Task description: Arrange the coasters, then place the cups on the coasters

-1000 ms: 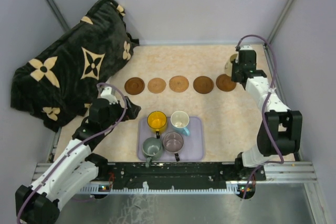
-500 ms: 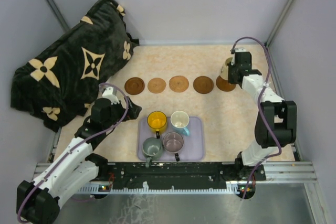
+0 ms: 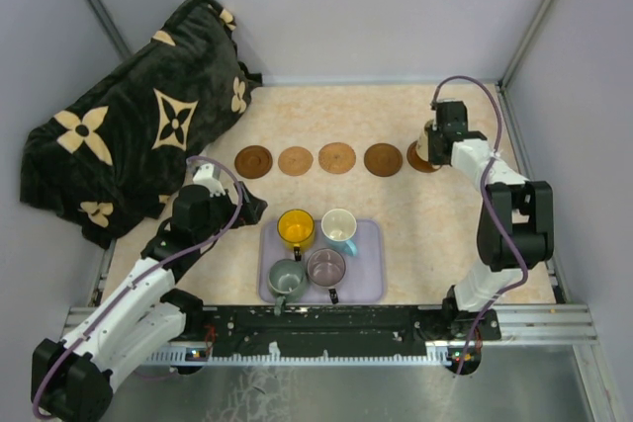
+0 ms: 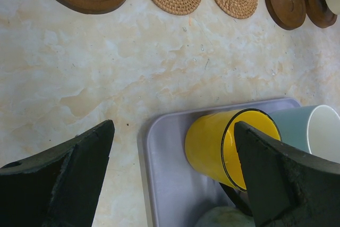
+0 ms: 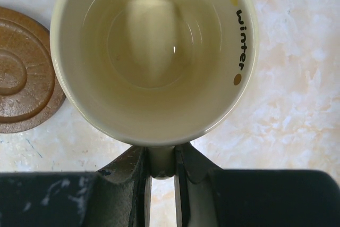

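Moved: the right arm brought the cream cup (image 3: 431,136) inward over the rightmost coaster (image 3: 419,162); the left arm hardly shifted.
Left fingers (image 4: 69,176): spread wide and empty, above the tray's left edge beside the yellow cup (image 4: 212,144).
Coasters (image 3: 336,158): five lay in a row across the worktop (image 3: 425,234).
Tray (image 3: 369,286): lavender, carrying the yellow, light blue, grey-green and mauve cups.
Right fingers (image 5: 134,169): narrow, pinching the cream cup's handle.
Cream cup: upright, overlapping the rightmost coaster; contact unclear.

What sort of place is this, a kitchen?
Probably a robot test cell: two arms bolted to a metal rail, plain grey walls round the table, cups and coasters as props.
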Controlling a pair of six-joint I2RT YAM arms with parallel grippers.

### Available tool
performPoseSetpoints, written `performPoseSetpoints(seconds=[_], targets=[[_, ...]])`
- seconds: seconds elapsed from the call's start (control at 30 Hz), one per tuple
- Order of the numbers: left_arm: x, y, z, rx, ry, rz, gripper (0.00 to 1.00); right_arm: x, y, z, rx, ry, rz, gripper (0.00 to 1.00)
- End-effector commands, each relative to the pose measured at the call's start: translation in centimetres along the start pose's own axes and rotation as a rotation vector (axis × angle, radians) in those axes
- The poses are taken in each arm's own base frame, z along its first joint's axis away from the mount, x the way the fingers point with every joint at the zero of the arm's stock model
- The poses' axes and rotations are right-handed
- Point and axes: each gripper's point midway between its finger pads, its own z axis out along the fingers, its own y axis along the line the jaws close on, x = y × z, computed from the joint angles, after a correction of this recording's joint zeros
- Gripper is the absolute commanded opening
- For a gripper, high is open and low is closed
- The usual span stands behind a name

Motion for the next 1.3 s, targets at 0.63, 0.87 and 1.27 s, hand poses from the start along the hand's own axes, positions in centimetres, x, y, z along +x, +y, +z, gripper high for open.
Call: performPoseSetpoints(seconds=[0.63, 0.87, 1.27], targets=[[-0.2, -0.4, 0.1, 0.017, -0.009, 0.01, 1.0, -4.6, 1.2, -1.3, 0.087, -0.188, 0.087, 0.0], [-0.1, -0.3, 0.0, 0.013, -0.008, 0.006, 1.0, -4.2, 1.5, -1.0, 0.074, -0.176, 0.096, 0.0], [0.1, -0.2, 0.1, 0.01, -0.003, 0.006, 1.0, -3.4, 2.1, -0.5, 0.045, -0.162, 0.094, 0.0]])
